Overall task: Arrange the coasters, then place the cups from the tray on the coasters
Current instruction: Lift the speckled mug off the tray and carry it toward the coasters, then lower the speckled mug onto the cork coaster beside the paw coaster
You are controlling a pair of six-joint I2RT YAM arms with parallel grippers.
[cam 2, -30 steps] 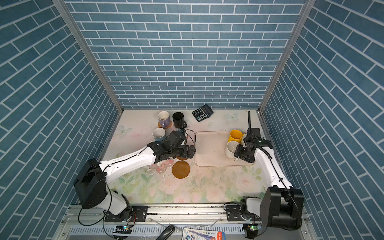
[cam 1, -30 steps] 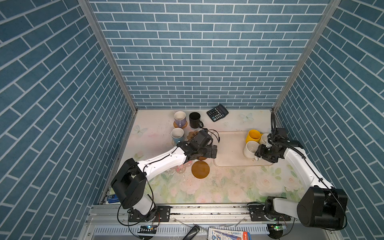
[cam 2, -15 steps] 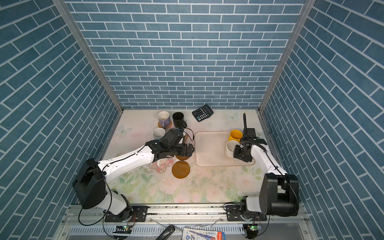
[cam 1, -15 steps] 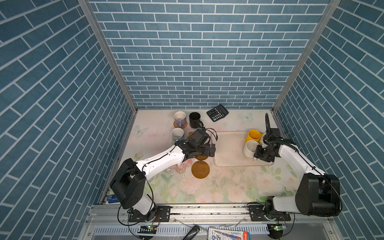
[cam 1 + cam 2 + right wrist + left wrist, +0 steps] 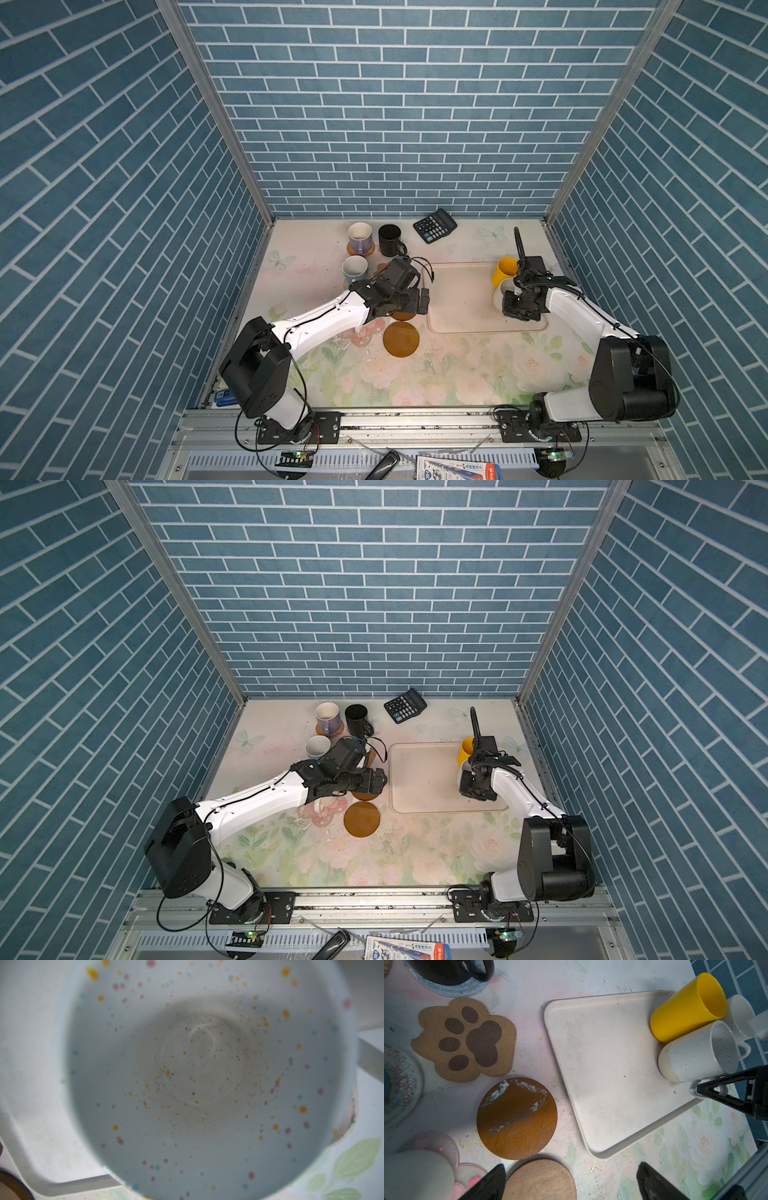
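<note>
The tray (image 5: 461, 299) lies in the 3 o'clock half of the table in both top views. My left gripper (image 5: 571, 1167) hovers just off the tray's 9 o'clock edge, jaws spread fully wide and holding nothing. My right gripper (image 5: 517, 308) points down at the tray's 3 o'clock edge, over the speckled cream mug (image 5: 691, 1059). One finger (image 5: 720, 1091) sits at that mug's handle. I cannot tell how far the jaws stand apart, or whether they grip. The right wrist view looks straight into the mug's mouth.

The calculator (image 5: 435, 225) lies at 12 o'clock of the tray; its key legends are too small to read. Print on the packet (image 5: 457, 473) at the front rail is likewise unreadable.

The yellow mug (image 5: 683, 1014) stands on the tray, touching the speckled cream mug at its 12 o'clock. The black mug (image 5: 389, 241) stands on the blue-grey coaster (image 5: 446, 989).

The scuffed amber disc (image 5: 517, 1118) lies bare under my left gripper, with the paw-shaped coaster (image 5: 467, 1039) just beside it. The second amber disc (image 5: 401, 338) lies at 6 o'clock of that gripper.
</note>
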